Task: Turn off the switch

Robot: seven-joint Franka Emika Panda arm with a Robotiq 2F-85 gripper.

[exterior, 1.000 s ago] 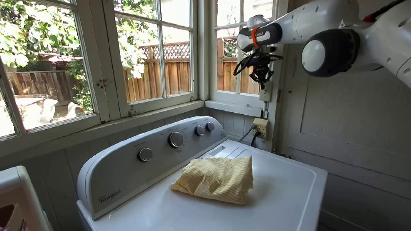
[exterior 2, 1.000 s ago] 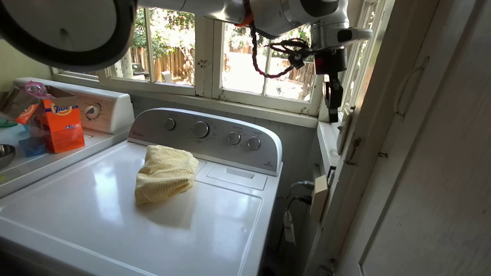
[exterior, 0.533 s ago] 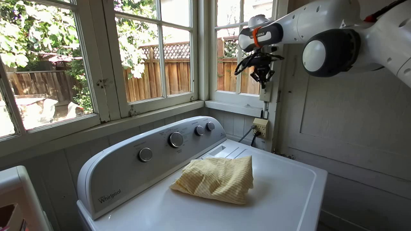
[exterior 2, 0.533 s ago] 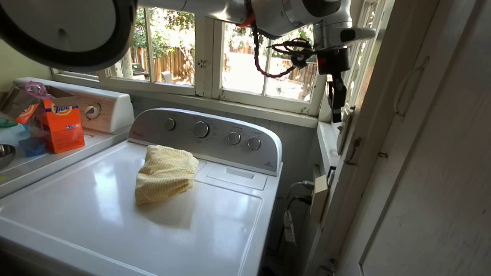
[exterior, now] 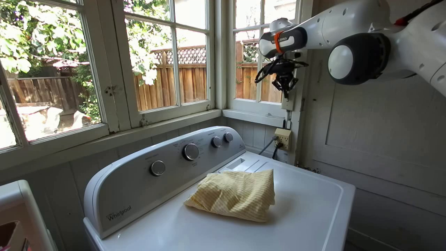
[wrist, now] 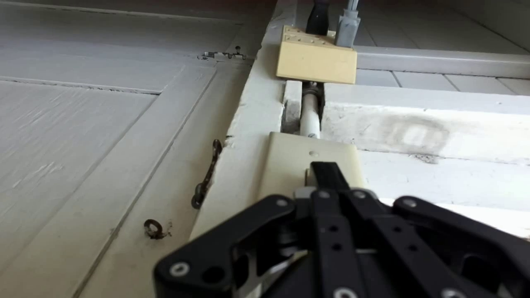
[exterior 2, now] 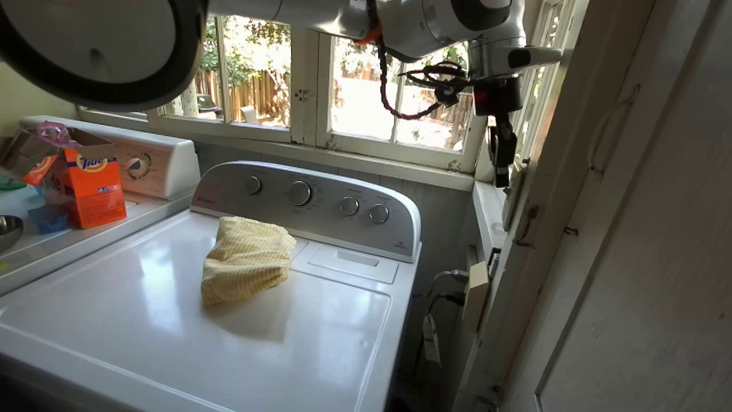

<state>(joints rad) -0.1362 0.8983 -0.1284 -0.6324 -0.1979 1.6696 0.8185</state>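
Observation:
The switch (wrist: pixel 285 165) is a cream-white plate on the window frame post, and the wrist view has it right behind my fingertips. A sliver of its raised middle part shows left of the fingers (wrist: pixel 329 174); the rest of that part is hidden. My gripper (wrist: pixel 331 176) is shut, its fingers together and nothing visible between them. An exterior view shows the gripper (exterior: pixel 286 94) pointing down, over the upper part of the switch (exterior: pixel 288 104). Seen from the side, the gripper (exterior 2: pixel 502 180) is close to the plate's edge (exterior 2: pixel 514 191); whether it touches I cannot tell.
Below the switch sits a yellowish outlet box (wrist: pixel 316 62) with cords plugged in. A window sill (exterior: pixel 252 118) runs beside it. A door (exterior 2: pixel 640 257) with a handle stands close by. The washer (exterior: pixel 306 209) bears a yellow cloth (exterior: pixel 237 195).
My gripper has shifted slightly toward the wall with the switch, then dropped a little. It has stayed shut. The cloth and washer have not moved.

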